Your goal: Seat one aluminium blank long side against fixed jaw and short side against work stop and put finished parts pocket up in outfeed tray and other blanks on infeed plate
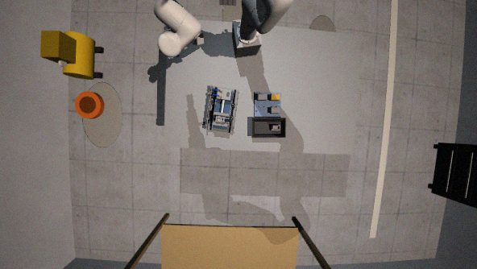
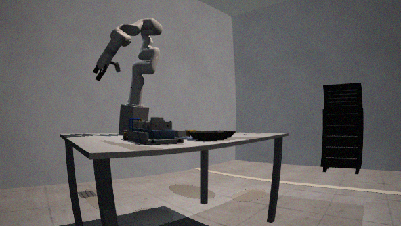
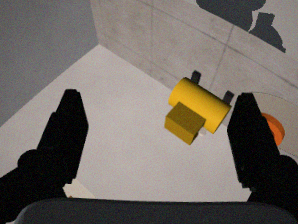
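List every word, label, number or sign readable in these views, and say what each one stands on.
None: no readable text appears in any view.
The vise, infeed plate and outfeed tray carry no visible lettering; they show too small for any fine marking to be made out.
The yellow machine, orange bin and black cabinet show plain surfaces.

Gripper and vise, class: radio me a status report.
Gripper open, empty, high off the table. Vise opening without a blank. Blanks on infeed plate. Nothing blocking.
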Motion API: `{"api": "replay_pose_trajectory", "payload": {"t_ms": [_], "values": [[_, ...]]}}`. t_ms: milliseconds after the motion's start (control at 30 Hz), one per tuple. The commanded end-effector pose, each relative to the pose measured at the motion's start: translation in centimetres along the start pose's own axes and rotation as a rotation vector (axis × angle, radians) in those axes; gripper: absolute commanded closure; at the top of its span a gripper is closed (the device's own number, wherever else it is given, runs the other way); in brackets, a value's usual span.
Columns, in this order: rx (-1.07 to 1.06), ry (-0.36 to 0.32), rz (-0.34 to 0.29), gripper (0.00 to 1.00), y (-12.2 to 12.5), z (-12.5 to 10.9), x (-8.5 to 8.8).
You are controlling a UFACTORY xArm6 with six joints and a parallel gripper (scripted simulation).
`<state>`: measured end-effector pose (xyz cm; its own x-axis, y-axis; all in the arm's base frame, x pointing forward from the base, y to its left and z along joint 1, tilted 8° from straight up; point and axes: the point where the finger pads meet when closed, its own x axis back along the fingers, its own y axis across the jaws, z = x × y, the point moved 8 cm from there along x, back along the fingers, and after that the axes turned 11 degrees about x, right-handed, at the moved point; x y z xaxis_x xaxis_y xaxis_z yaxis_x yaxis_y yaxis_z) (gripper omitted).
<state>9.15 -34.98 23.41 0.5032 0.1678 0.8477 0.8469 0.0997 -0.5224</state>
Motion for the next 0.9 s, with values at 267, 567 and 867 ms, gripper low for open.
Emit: {"api": "replay_pose_trajectory", "payload": {"t_ms": [267,567,867], "values": [[-0.002,-0.003,-0.001,0.0,0.0,-0.1,0.1],[-0.002,-0.003,-0.001,0.0,0.0,-0.1,0.1],[-0.023,-0.065,-0.094,0.0,6.5,0.9,2.5]]}}
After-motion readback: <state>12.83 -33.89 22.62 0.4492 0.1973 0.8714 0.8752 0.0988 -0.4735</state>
